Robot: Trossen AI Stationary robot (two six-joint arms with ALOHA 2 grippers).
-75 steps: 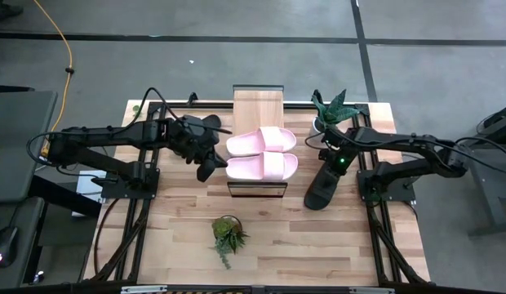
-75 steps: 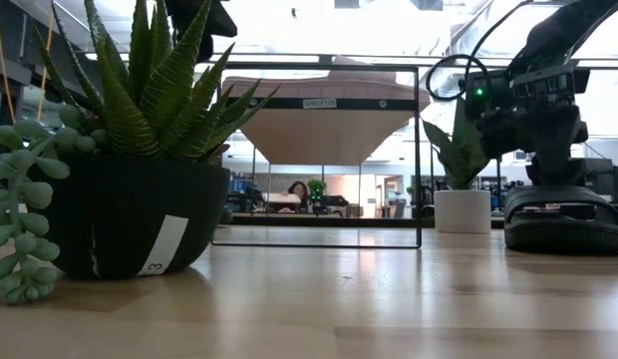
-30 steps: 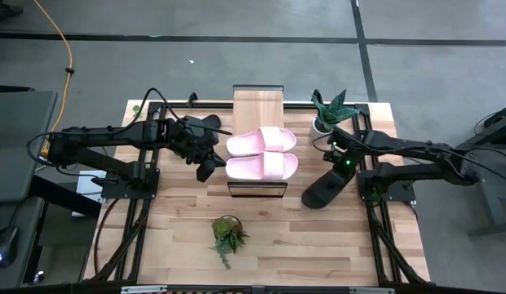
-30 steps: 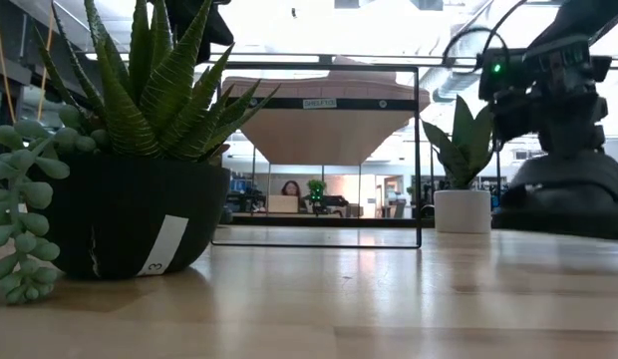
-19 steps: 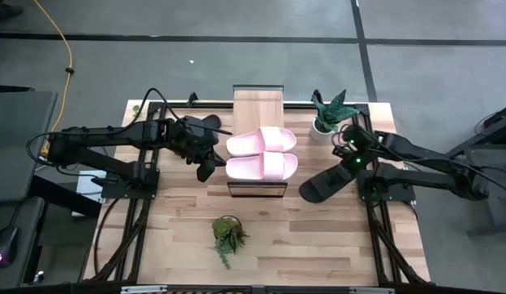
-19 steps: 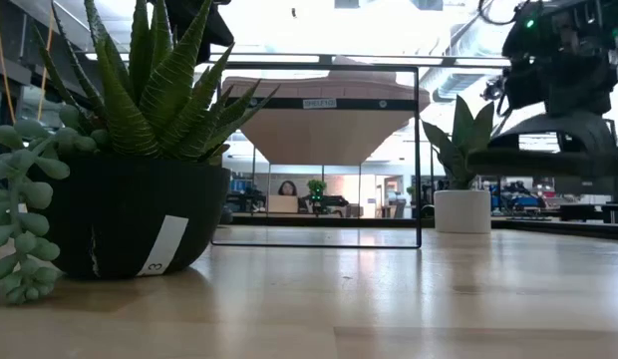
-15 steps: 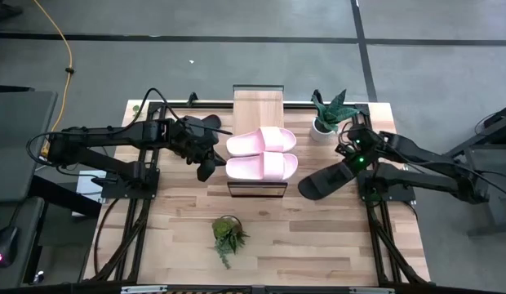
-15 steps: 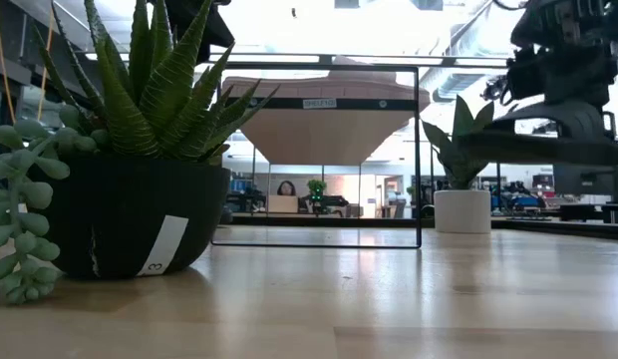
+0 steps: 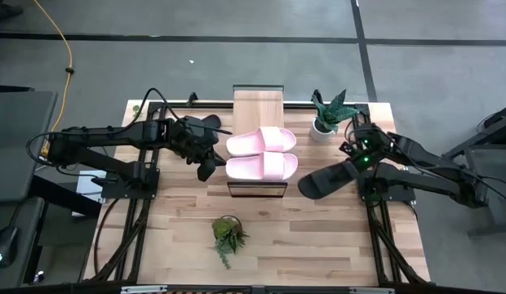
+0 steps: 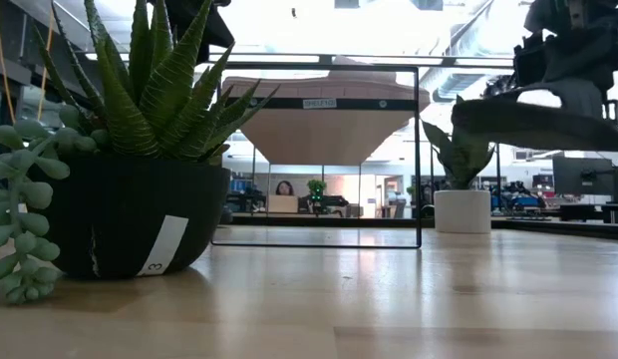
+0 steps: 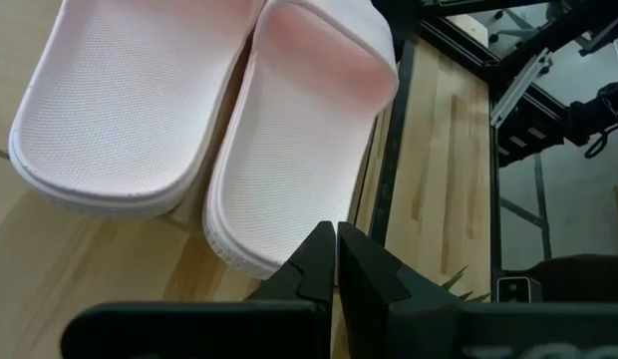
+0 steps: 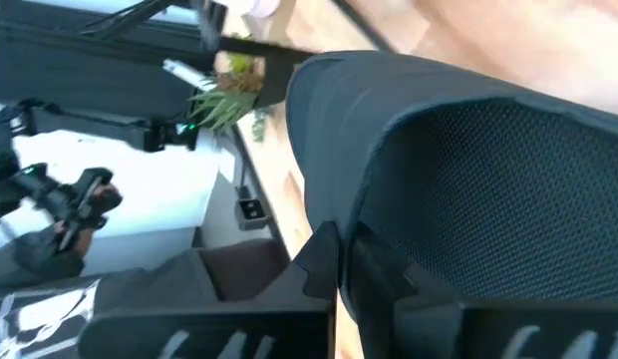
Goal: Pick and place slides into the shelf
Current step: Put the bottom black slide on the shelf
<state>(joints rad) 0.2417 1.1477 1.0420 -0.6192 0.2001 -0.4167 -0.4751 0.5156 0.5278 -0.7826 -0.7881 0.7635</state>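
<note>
Nearest the low camera we see a dark pot (image 10: 120, 214) holding a spiky green succulent (image 10: 150, 85), filling the left of that frame; from above it sits at the lower middle of the tabletop (image 9: 318, 245).

Beyond it, in the middle of the high view, stands the shelf (image 9: 259, 106), its black frame (image 10: 419, 150) showing as a thin rectangle in the low view. Two pale pink slides (image 9: 262, 153) lie side by side on its plank, touching along their long edges.

Our right gripper (image 9: 357, 160), right of centre in the high view, is clamped on a black slide (image 9: 326, 180), which hangs clear of the table and lies nearly level, its free end pointing toward the shelf; in the low view it shows at the upper right (image 10: 533, 122).

Our left gripper (image 9: 206, 169) sits just left of the pink slides, fingers (image 11: 319, 261) pressed together and holding nothing.

Farther back, at the upper right of the table, a small white pot (image 9: 320, 131) carries a second green plant (image 9: 330, 107).
</note>
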